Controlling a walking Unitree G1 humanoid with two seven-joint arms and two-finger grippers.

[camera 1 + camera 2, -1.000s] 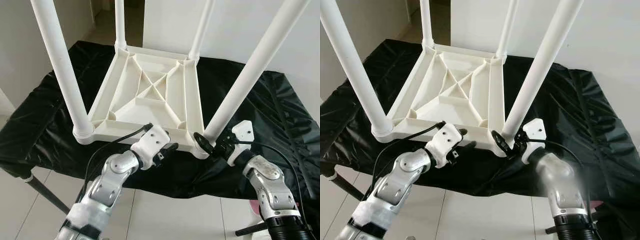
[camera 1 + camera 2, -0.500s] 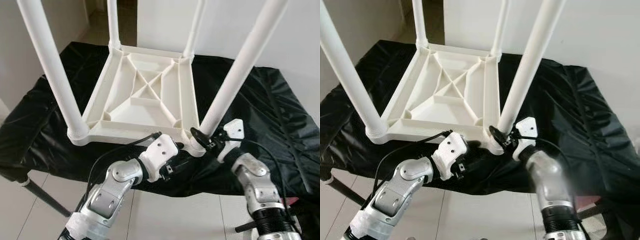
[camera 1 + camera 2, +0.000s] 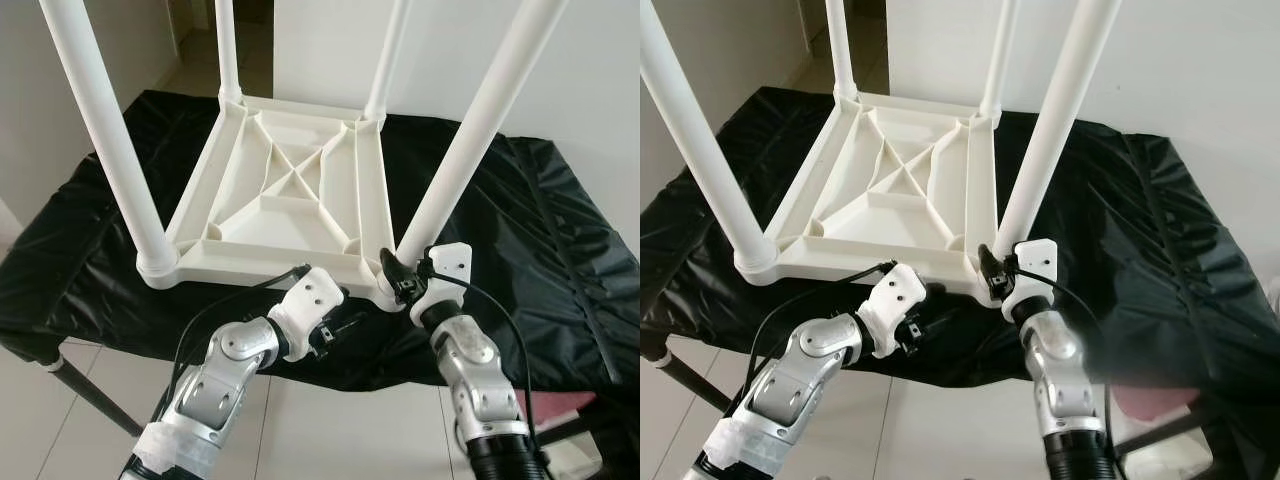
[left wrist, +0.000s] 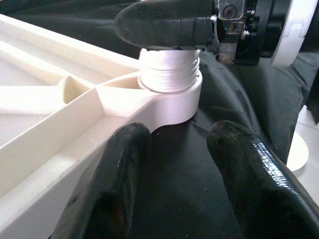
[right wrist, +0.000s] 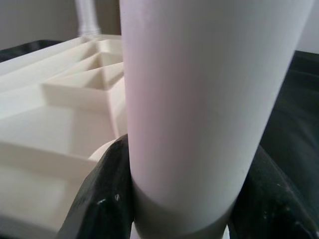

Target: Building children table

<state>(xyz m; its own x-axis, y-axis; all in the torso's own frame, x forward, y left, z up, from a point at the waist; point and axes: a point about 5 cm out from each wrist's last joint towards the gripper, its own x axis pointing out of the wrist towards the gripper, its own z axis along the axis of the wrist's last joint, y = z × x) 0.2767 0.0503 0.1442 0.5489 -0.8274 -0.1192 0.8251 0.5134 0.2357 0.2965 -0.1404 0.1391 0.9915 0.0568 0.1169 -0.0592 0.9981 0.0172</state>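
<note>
Fingers (image 5: 107, 194) of right gripper (image 3: 400, 283) clamped round near-right table leg (image 3: 470, 150) base; left gripper (image 4: 174, 189) spread open beside table frame (image 3: 290, 190) corner.

Home interior: pale tiled floor (image 3: 310, 420), plain white walls (image 3: 590, 80), doorway (image 3: 190, 25) beyond bench (image 3: 70, 250) under black sheet.
</note>
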